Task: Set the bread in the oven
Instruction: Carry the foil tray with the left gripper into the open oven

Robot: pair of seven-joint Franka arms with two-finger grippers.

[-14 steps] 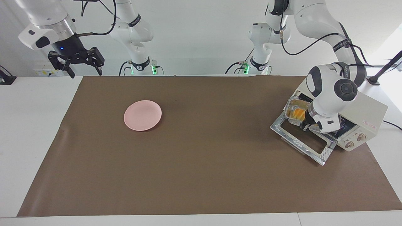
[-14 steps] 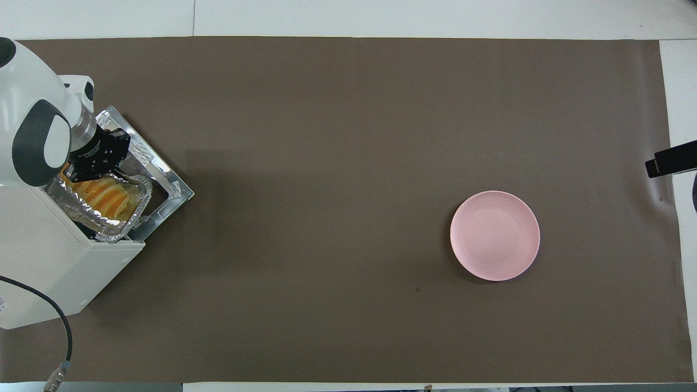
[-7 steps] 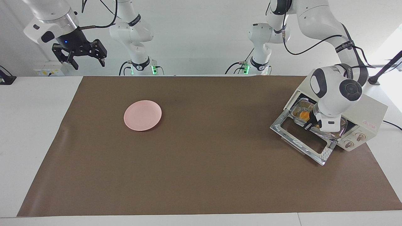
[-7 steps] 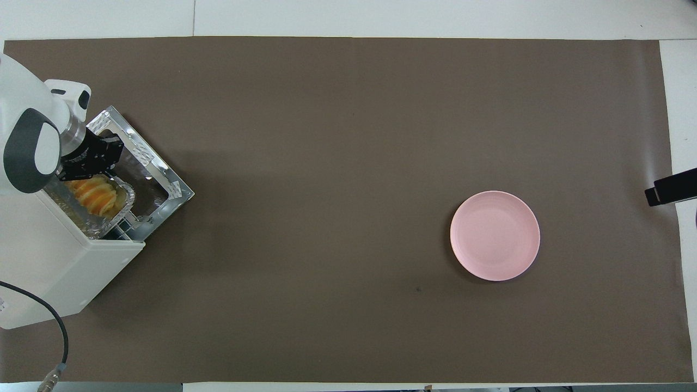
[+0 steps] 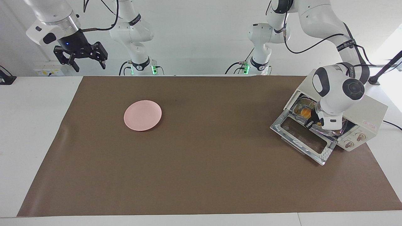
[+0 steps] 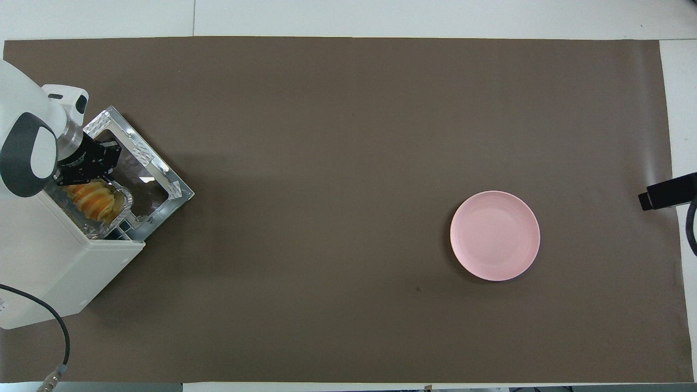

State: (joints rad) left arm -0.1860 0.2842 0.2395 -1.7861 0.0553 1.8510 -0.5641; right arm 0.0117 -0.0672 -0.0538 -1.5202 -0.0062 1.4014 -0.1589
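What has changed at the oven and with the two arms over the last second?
The left gripper has pushed the foil tray with the bread deeper into the oven, so less of the tray sticks out over the open door. The right gripper has shifted a little at its own end. The pink plate and the oven stayed put.

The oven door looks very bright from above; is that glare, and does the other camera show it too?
Overhead view: a small white glint sits on the glass of the oven door, and its metal frame shines. Facing view: the frame gleams too, but the glass shows dull brown, with no glint; the left gripper and its arm partly hide the oven mouth.
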